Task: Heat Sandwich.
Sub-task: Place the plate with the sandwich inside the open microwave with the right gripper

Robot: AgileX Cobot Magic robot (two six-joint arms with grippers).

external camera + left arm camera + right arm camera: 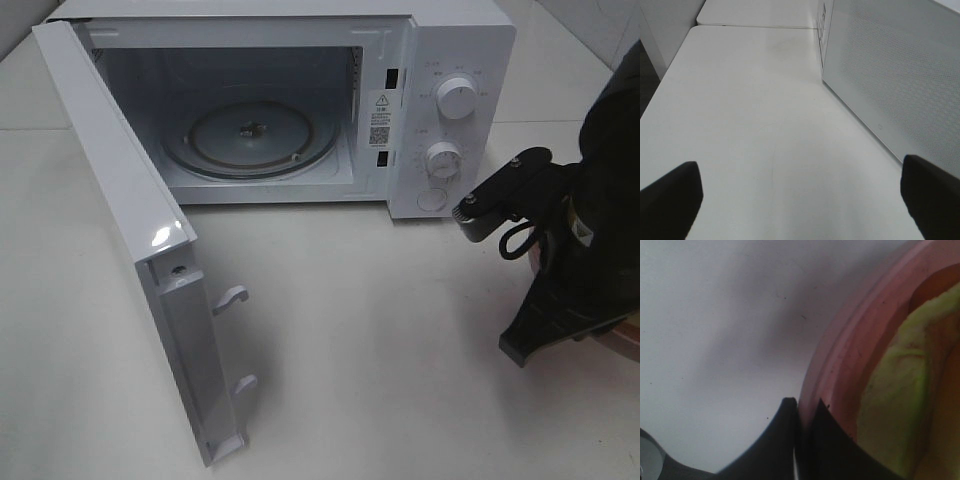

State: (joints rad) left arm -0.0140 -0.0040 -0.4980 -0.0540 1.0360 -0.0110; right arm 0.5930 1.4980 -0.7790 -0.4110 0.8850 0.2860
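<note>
— While we start at the left, how does the left tool [800,200] stand?

— Wide open, gripping nothing. Its two dark fingers [670,200] sit far apart over the bare white table [750,125], just beside the microwave door [900,85] with its dotted mesh.

— And the door itself?

— From above, it is swung fully out towards the left, with two white latch hooks [232,297] sticking out from its edge.

— What is inside the microwave [300,30]?

— Only the round glass turntable [250,140], lying flat on the floor of the cavity.

— Further right?

— The control panel has an upper dial [457,100], a lower dial [443,160] and a round button [432,199] below them. Right of that comes the black right arm [590,230], low over the table beside the microwave's front corner.

— And the right tool [799,412]?

— Its fingers are pinched together on the rim of the pink plate [850,355].

— Where is the sandwich [900,405]?

— It lies on that plate, outside the microwave and to its right, with its pale green lettuce showing close to the fingertips. From above, the arm hides nearly all of it. I cannot tell whether the plate rests on the table or hangs above it.
</note>
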